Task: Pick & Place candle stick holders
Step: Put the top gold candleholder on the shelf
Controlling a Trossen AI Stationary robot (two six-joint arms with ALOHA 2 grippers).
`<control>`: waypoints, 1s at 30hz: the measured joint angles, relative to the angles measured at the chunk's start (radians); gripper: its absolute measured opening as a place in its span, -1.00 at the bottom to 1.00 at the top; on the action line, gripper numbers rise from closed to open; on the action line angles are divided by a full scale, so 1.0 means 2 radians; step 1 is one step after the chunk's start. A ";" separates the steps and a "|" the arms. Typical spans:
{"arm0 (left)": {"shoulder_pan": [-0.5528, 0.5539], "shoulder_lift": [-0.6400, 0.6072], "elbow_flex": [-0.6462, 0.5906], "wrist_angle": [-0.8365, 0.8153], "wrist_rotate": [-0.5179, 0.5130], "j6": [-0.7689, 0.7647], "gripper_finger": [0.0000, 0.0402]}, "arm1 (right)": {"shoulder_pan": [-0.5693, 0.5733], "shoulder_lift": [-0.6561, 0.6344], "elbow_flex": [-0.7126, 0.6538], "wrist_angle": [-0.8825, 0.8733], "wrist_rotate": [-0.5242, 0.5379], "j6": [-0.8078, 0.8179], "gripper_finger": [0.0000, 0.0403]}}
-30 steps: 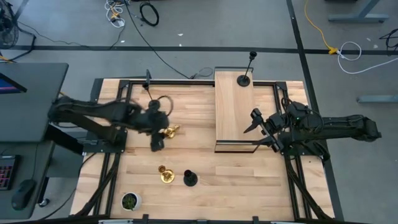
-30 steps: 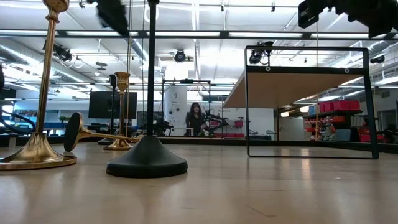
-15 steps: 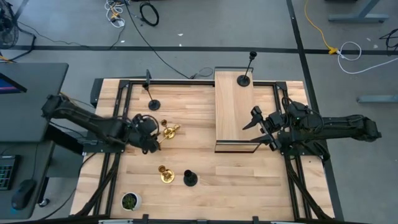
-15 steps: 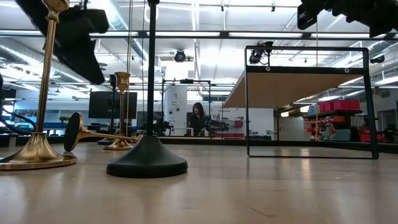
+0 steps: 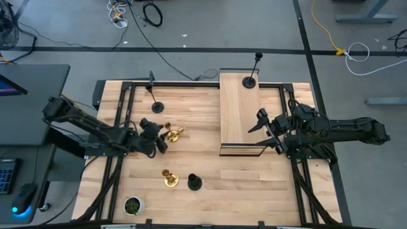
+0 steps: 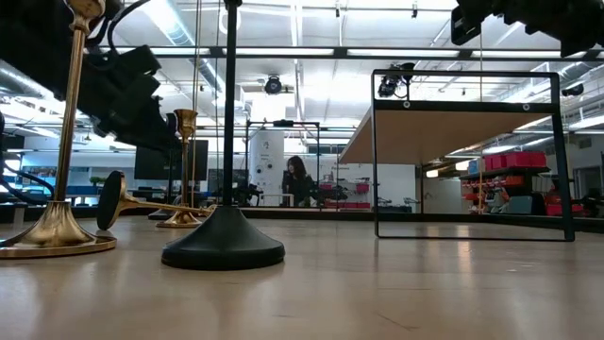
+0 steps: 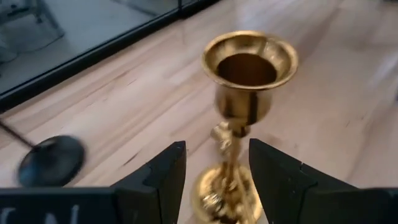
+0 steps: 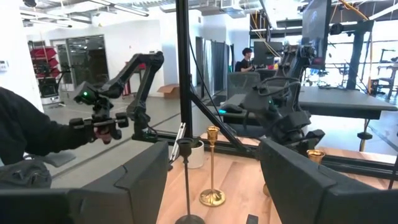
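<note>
An upright gold candlestick [image 7: 247,68] stands on its round base, and its stem rises between the open fingers of my left gripper [image 7: 214,180], which do not touch it. From above, my left gripper [image 5: 160,138] is just left of this candlestick [image 5: 168,127] and of a gold one lying on its side [image 5: 178,133]. Another gold one [image 5: 168,179] and a black one [image 5: 194,183] stand nearer the front. A black one [image 5: 157,107] stands at the far left, and another [image 5: 249,81] on the raised shelf. My right gripper [image 5: 264,135] hangs open and empty by the shelf's right edge.
A raised wooden shelf [image 5: 240,121] on a black frame stands right of centre. A small green plant pot [image 5: 133,205] sits at the near left corner. Black frame rails run along the table's edges. A person shows far off in the room [image 6: 295,179].
My left gripper has come down. It now sits low on the left side of the upright gold candlestick, with its fingers on either side of the stem. The candlesticks have not moved.
</note>
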 joint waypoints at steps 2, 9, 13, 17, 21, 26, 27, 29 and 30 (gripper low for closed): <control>0.000 0.000 -0.021 0.062 0.006 0.022 -0.11 | 0.000 0.000 0.000 0.000 0.000 0.000 0.25; 0.001 0.000 -0.075 0.181 -0.005 0.060 -0.11 | 0.000 0.000 0.000 -0.003 0.000 0.000 0.25; 0.008 0.000 -0.099 0.241 0.003 0.079 -0.11 | 0.000 0.000 0.000 -0.003 0.000 0.000 0.25; 0.016 0.000 -0.110 0.283 0.011 0.110 -0.11 | 0.000 0.000 0.000 -0.002 0.000 0.000 0.25; 0.029 0.000 -0.110 0.319 0.038 0.150 -0.11 | 0.000 0.000 0.000 -0.002 0.000 0.000 0.25; 0.052 0.000 -0.110 0.327 0.066 0.162 -0.11 | 0.000 0.000 0.000 -0.002 0.000 0.000 0.25; 0.056 0.000 -0.110 0.326 0.071 0.162 -0.11 | 0.000 0.000 0.000 -0.002 0.000 0.000 0.25; 0.062 0.000 -0.110 0.325 0.081 0.162 -0.12 | 0.000 0.000 0.000 -0.002 0.000 0.000 0.25; 0.065 0.000 -0.110 0.325 0.086 0.162 -0.13 | 0.000 0.000 0.000 -0.003 0.000 0.000 0.25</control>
